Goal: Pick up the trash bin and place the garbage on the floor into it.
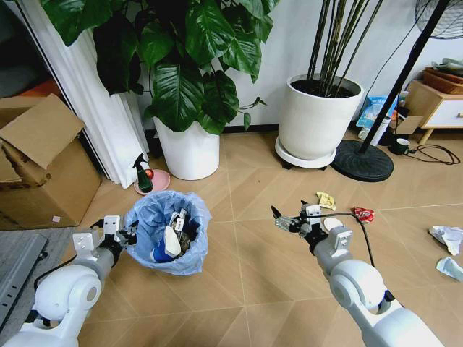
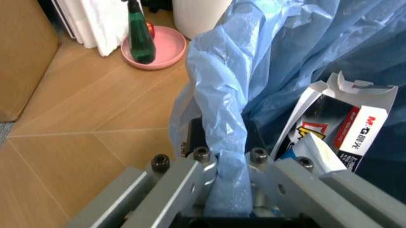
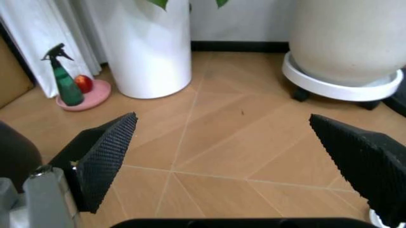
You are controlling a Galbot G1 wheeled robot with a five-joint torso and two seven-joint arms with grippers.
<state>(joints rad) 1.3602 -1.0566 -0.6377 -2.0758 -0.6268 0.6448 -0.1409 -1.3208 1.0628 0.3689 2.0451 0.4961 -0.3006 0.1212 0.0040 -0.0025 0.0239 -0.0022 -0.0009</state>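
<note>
— One bin, and where does it sit for you?
— Your trash bin (image 1: 168, 233) hangs off the floor (image 1: 253, 282) from your left gripper, its blue bag (image 2: 254, 71) folded over the rim, with cartons and wrappers already inside.
— Why is the left gripper (image 1: 127, 235) at its edge?
— You have it clamped on the rim; in the left wrist view a twist of bag liner is pinched between the jaws, a grip that is holding up the bin.
— And the right gripper (image 1: 283, 220)?
— It hangs spread wide over bare floor, holding nothing, seemingly ready for litter. A yellow wrapper (image 1: 326, 200), a red wrapper (image 1: 363, 214) and a crumpled tissue (image 1: 447, 237) lie to your right, apart from the bin
</note>
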